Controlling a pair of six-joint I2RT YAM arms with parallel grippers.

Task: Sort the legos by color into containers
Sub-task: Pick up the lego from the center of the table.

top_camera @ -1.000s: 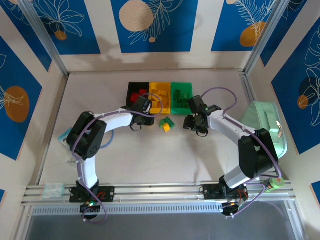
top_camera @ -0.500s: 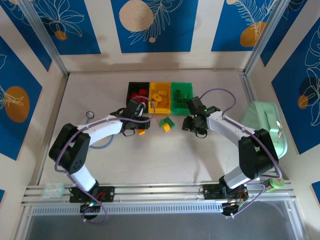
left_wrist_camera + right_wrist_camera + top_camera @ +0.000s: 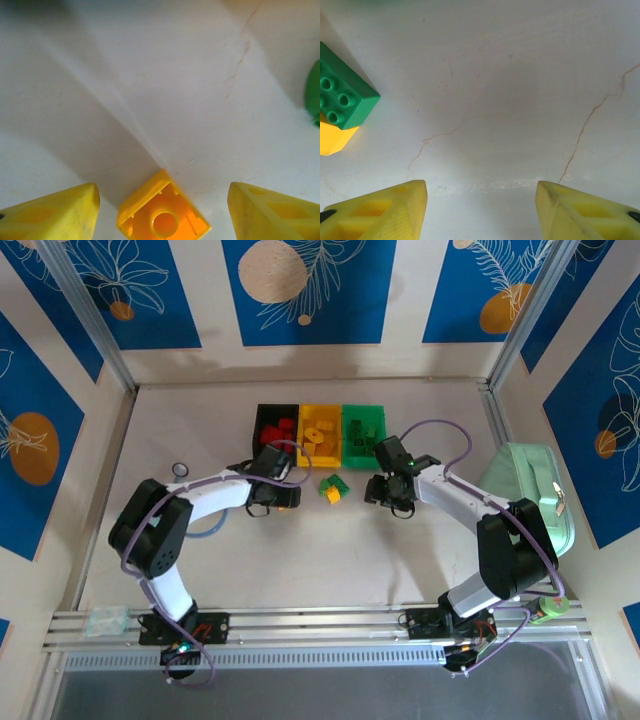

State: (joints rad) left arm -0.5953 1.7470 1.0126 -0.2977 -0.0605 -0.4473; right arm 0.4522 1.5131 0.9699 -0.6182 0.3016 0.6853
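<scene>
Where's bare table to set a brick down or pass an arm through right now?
Widest bare table is the near middle, in front of the left gripper and right gripper. The strip behind the bins and the far-left corner are free too. Crowded: between those grippers, where loose legos sit just before the bins.

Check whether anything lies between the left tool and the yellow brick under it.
Nothing visible does: the small yellow plastic brick lies on the bare white table, between the fingers of the open left tool.
</scene>
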